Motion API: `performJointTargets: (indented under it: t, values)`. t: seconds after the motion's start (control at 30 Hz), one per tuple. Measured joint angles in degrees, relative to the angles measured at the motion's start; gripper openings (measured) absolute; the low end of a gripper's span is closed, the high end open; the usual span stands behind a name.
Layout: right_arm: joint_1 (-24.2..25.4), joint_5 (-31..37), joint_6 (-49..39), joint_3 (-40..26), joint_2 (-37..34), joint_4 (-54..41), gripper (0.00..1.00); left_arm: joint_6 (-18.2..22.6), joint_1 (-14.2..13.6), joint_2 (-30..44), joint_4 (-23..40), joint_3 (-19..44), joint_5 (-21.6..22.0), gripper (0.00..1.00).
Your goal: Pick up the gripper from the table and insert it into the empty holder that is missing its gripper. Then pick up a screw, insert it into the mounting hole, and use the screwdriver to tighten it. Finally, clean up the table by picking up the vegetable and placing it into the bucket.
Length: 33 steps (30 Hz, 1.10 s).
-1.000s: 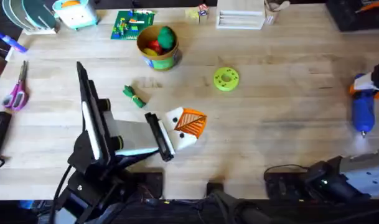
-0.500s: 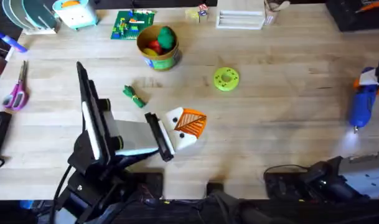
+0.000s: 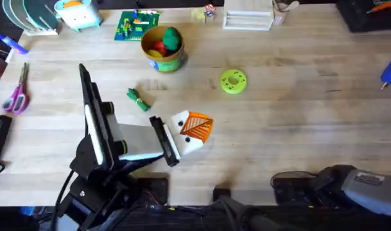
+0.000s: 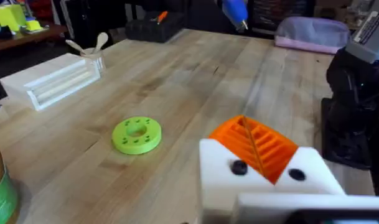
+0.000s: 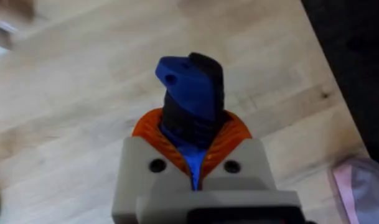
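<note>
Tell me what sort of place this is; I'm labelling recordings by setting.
Probably a robotics lab or workshop bench: a wooden table with toys in a bucket, scissors, and equipment bins on a dark bench behind.

Even, bright light falls from above on the pale wooden table [image 3: 278, 128], leaving soft, short shadows and no hard glare. The overhead view is fairly sharp mid-table, while the arm bases along its near edge are dark and blurred. The left wrist view goes soft in the foreground; the right wrist view is blurred throughout.
</note>
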<state>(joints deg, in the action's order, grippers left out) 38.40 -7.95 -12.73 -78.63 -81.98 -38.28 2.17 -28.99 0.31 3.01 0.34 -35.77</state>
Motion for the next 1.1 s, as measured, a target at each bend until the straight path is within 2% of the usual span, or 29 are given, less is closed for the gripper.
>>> performJointTargets:
  t: [0.1,0.23,0.37,0.57,0.77,1.1]
  values:
    - [-3.2,-2.9,3.1,0.1,6.2,1.8,0.024,0.0,0.0,0.0,0.0,0.0,0.0,0.012]
    - [-10.5,-4.6,5.5,2.5,13.7,4.4,0.024,0.0,0.0,0.0,0.0,0.0,0.0,0.012]
    - [-21.7,-5.7,8.2,8.6,19.8,11.4,0.024,0.0,0.0,0.0,0.0,0.0,0.0,0.012]
    - [-40.1,-6.9,14.9,18.6,26.8,31.8,0.024,0.0,0.0,0.0,0.0,0.0,0.0,0.012]
    - [-56.5,-8.5,17.5,22.9,30.3,40.3,0.024,0.0,0.0,0.0,0.0,0.0,0.0,0.012]
    - [-77.8,-11.0,18.3,30.0,29.7,54.9,0.024,0.0,0.0,0.0,0.0,0.0,0.0,0.012]
